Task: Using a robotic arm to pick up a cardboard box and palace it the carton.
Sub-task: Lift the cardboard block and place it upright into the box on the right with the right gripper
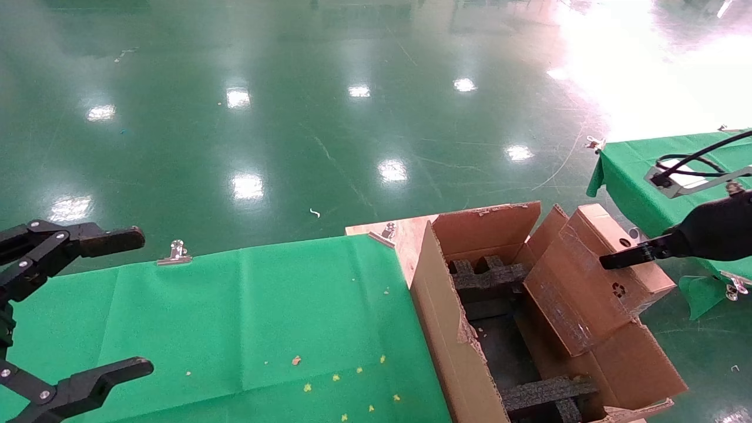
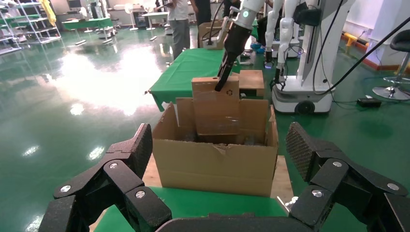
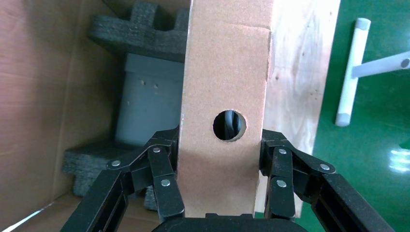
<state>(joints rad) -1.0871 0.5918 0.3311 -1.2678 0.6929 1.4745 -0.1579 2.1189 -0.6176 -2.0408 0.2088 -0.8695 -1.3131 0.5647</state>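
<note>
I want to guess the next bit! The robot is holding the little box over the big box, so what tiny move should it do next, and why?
Probably lower it a little. The right gripper is shut on the small box, whose lower end already dips into the big carton above the black foam. The left gripper waits open over the green table.

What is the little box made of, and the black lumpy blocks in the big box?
The cardboard box in the right pincer looks like matte brown cardboard, with glossy tape on one face. The black blocks in the carton look like foam: rough, dull and spongy.
</note>
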